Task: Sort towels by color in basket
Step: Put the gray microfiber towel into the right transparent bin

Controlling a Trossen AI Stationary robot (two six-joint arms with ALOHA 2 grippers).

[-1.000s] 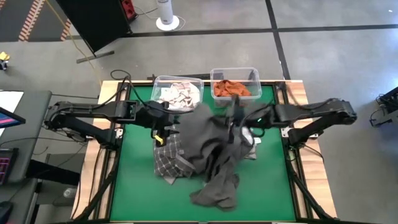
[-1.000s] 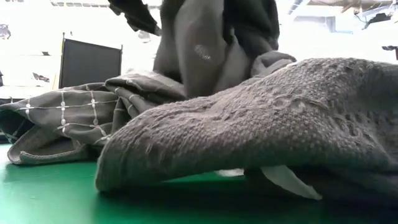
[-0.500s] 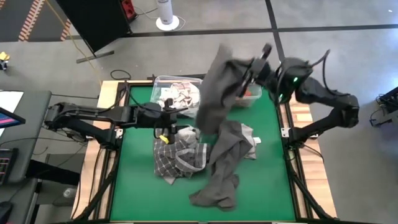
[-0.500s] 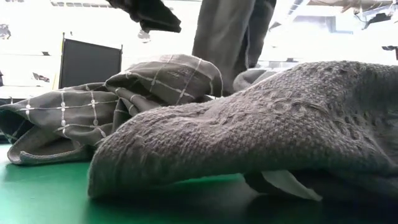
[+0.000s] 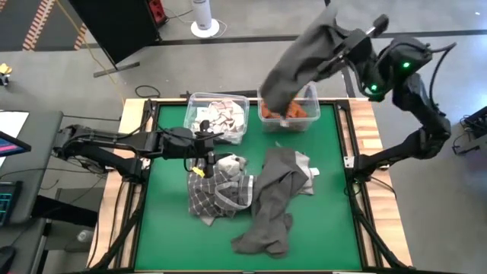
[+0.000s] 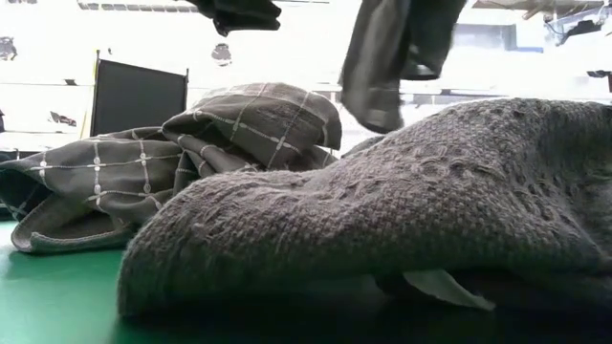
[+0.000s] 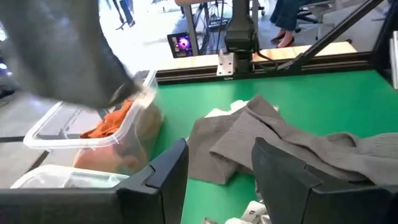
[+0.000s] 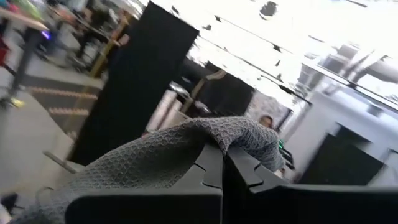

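A dark grey towel (image 5: 300, 57) is held aloft by the right gripper (image 5: 344, 47), its fingers clamped tight on one end — the cloth's long axis slanting down from the gripper, its free end hanging over the clear bin (image 5: 310, 95) that holds the orange towel (image 5: 293, 113). The remaining towels (image 5: 262, 198) are heaped mid-table on the green mat (image 5: 167, 228). The left gripper (image 5: 204, 152) is seen parted and empty beside the checked towel (image 5: 209, 196).
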